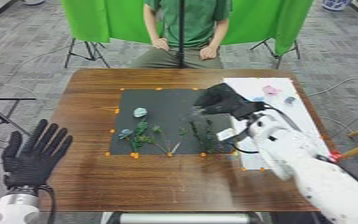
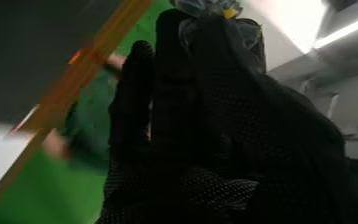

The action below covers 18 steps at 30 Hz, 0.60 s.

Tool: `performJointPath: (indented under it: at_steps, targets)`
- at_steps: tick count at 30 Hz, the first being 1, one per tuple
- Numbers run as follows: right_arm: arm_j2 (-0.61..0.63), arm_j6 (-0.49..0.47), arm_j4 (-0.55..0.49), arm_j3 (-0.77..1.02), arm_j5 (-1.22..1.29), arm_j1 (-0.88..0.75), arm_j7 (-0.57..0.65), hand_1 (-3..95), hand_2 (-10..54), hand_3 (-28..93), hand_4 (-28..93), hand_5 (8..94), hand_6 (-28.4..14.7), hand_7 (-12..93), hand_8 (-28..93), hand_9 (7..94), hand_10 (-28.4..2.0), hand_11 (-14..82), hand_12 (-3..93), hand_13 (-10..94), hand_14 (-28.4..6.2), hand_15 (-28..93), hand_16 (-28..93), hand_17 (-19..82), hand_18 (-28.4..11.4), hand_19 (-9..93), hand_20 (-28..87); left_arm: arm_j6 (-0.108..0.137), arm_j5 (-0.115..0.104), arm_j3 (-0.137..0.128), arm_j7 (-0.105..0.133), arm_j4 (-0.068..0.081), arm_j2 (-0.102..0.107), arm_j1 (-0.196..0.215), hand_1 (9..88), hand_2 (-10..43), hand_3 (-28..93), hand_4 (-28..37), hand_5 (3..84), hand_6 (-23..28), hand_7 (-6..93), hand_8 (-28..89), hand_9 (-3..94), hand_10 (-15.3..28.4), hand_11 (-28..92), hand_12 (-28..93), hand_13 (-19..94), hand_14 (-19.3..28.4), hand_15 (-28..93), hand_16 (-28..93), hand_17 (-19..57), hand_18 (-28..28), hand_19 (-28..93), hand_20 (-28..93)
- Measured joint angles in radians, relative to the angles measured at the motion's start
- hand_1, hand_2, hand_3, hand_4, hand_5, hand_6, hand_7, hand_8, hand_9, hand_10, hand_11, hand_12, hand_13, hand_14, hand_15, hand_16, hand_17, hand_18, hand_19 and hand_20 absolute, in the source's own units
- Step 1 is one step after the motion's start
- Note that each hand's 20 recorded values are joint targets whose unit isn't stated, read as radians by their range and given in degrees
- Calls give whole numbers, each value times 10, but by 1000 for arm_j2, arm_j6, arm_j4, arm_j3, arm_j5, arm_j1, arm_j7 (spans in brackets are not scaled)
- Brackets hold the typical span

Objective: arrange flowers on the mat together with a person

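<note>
Above the right part of the dark grey mat [image 1: 169,102], I pinch the yellow-centred flower [image 2: 230,12] in my right hand [image 1: 222,100]'s fingertips, likely to spare its petals, my left hand [image 1: 35,156] open left of the mat, leaving working room.

Head view: bright, even light on my worktop [image 1: 87,175], white sheet [image 1: 246,87] brightest | my right hand [image 1: 220,98] slightly blurred | wrist view: ceiling light [image 2: 349,30] glaring, my right hand [image 2: 193,150] in deep shade, background out of focus
</note>
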Motion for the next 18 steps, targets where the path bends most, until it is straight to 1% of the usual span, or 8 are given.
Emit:
performJointPath:
  at_steps: [6,12,16,18]
  targets:
    - [-89,29,56,-215,-280,157,26,682,-95,619,-281,626,38,335,-51,732,-57,55,352,685,-9,156,436,315,-76,589,324,1,-1,8,-7,3,4,-13,256,112,690,-283,449,68,77,-83,411,137,143,84,313,162,321,-69,-31,142,321,136]
    - [-158,38,115,-345,-343,251,45,682,-95,618,-282,624,36,330,-52,727,-55,55,349,683,-10,152,436,322,-77,564,335,4,-1,10,-17,9,7,-25,257,112,689,-283,450,68,77,-82,411,137,143,84,312,161,321,-68,-31,142,321,136]
    - [-201,38,169,-383,-411,277,55,681,-95,616,-282,619,36,329,-52,720,-54,53,346,681,-9,150,436,326,-79,544,349,4,-2,10,-20,12,10,-29,257,112,690,-283,450,68,76,-83,411,137,143,84,313,161,321,-69,-31,142,322,136]
    - [-215,38,184,-396,-426,283,63,680,-95,616,-282,615,36,325,-56,707,-55,68,333,673,-9,145,432,331,-77,521,365,4,-3,11,-21,15,11,-32,257,112,689,-283,450,68,76,-83,412,137,143,84,313,162,321,-69,-31,142,322,136]
